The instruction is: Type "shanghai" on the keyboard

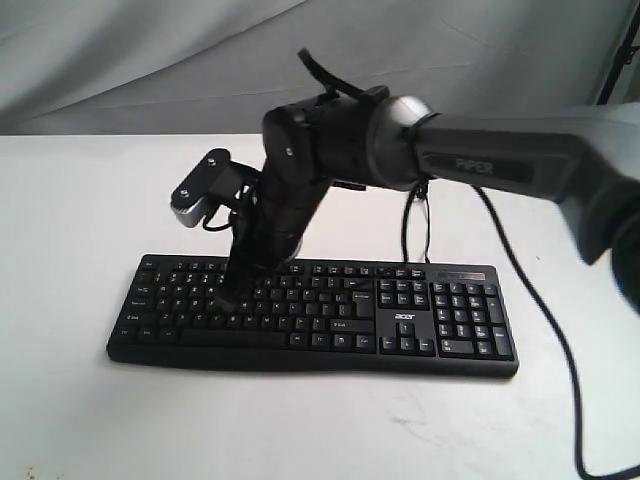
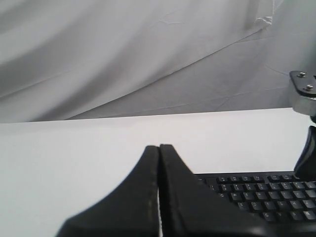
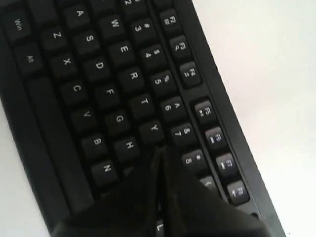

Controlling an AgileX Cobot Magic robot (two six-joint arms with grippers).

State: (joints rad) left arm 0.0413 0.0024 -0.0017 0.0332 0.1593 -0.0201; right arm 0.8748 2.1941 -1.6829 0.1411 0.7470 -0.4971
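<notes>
The black keyboard [image 1: 330, 325] lies across the white table, number pad and "acer" logo at its right end. My right arm reaches across the middle, and the right gripper [image 1: 228, 298] points down onto the letter keys, fingers shut and holding nothing. In the right wrist view the right gripper [image 3: 160, 150] has its tips beside the H key [image 3: 129, 145] and just past Y, covering the keys under them; whether it touches the keyboard [image 3: 98, 74] I cannot tell. My left gripper [image 2: 159, 147] is shut and empty, off the left end of the keyboard [image 2: 266, 197].
The white table [image 1: 80, 220] stretches all round the keyboard, with a grey cloth backdrop [image 1: 150, 60] behind. A black cable [image 1: 540, 310] trails over the table past the keyboard's right end. The right wrist camera [image 1: 200, 192] sticks out left of the arm.
</notes>
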